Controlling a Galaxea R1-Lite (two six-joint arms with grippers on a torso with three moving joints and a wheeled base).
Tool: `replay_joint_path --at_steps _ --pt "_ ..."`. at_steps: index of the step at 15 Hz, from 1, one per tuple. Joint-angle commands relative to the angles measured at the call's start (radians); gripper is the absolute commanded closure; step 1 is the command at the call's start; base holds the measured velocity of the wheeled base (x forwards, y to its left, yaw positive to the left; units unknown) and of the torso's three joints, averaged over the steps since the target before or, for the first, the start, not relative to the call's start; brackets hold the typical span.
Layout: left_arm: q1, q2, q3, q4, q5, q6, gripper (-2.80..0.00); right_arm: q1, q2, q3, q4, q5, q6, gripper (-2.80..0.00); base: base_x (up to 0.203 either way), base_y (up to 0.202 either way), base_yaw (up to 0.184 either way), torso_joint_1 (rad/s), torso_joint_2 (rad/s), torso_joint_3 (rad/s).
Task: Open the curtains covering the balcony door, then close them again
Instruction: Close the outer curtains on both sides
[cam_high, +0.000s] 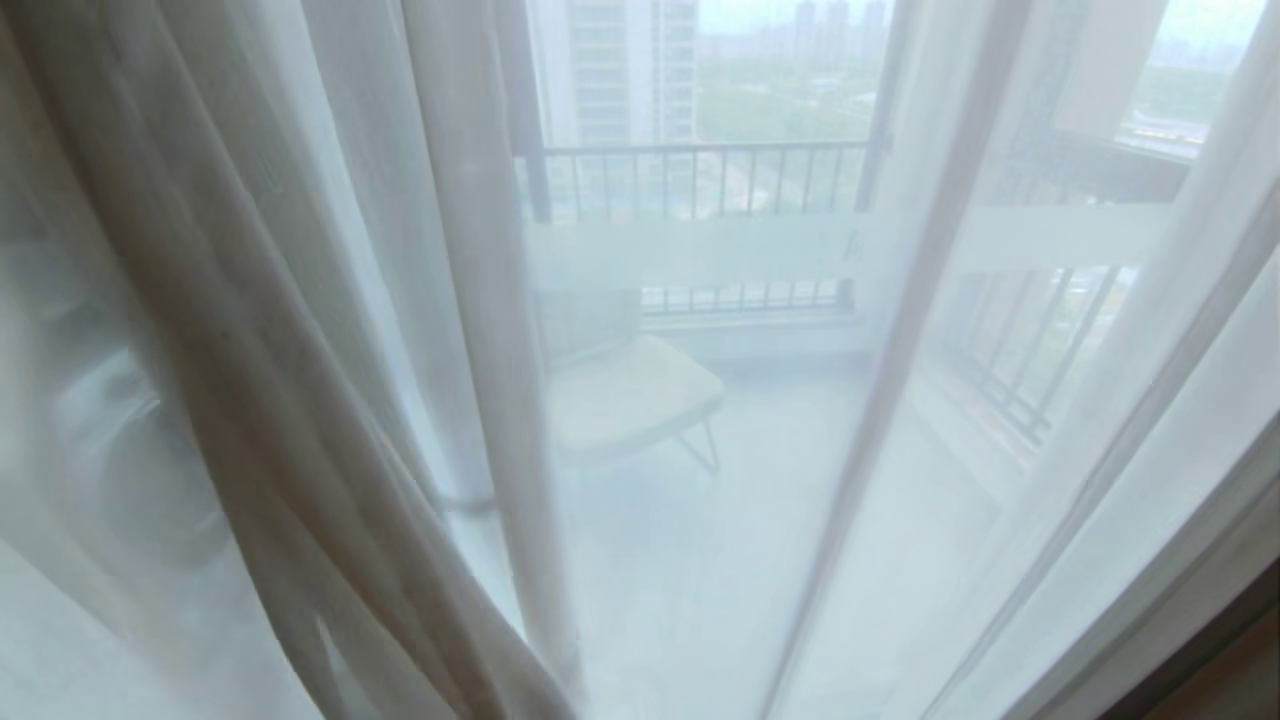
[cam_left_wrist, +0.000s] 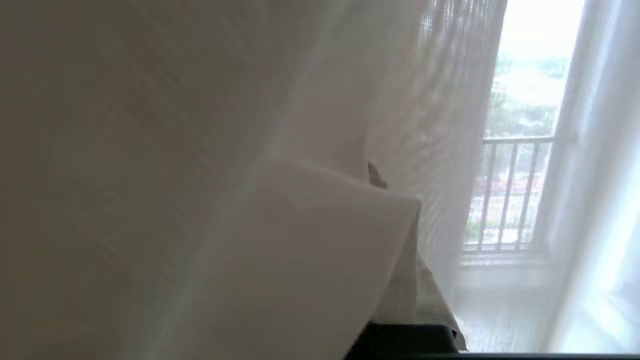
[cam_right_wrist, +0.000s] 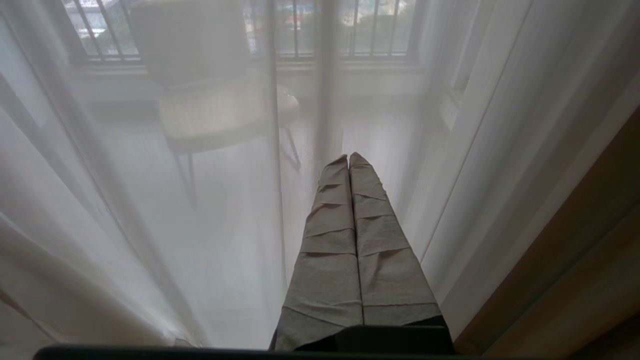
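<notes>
Hazy daylight fills a balcony with a pale chair (cam_high: 630, 395), black railing (cam_high: 700, 180), and tower blocks (cam_high: 625, 70) beyond.

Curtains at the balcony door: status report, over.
Right gripper shut, empty, parked before the sheer curtain. Left gripper shut, wrapped in curtain folds; a grip cannot be confirmed. Sheer covers the door; chair beyond the glass.

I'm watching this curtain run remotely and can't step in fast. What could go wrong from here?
The sheer curtain drapes over the left claw and bunches in slanted folds, so it may snag or get dragged too hard. The fabric also fills the left wrist view, hiding what that claw touches. The right claw, shut, points at the sheer and could catch it.
</notes>
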Motion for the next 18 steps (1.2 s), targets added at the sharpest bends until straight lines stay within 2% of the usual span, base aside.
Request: replay_joint_path --at_steps 1,4,11,18 --pt "0.047 -0.07 0.087 -0.004 0.002 -0.007 0.0 0.0 0.0 0.0 0.0 0.001 -0.001 0.0 0.0 0.0 0.0 0.0 0.0 0.0" --pt "0.075 -0.11 0.201 -0.007 0.0 -0.015 0.0 0.0 0.0 0.0 0.0 0.001 -0.001 0.0 0.0 0.0 0.0 0.0 0.0 0.0" --pt "0.075 -0.229 0.493 -0.009 -0.002 -0.048 0.0 0.0 0.0 0.0 0.0 0.001 -0.001 0.0 0.0 0.0 0.0 0.0 0.0 0.0" --pt "0.08 -0.24 0.516 -0.009 0.003 -0.051 0.0 0.0 0.0 0.0 0.0 0.001 -0.001 0.0 0.0 0.0 0.0 0.0 0.0 0.0"
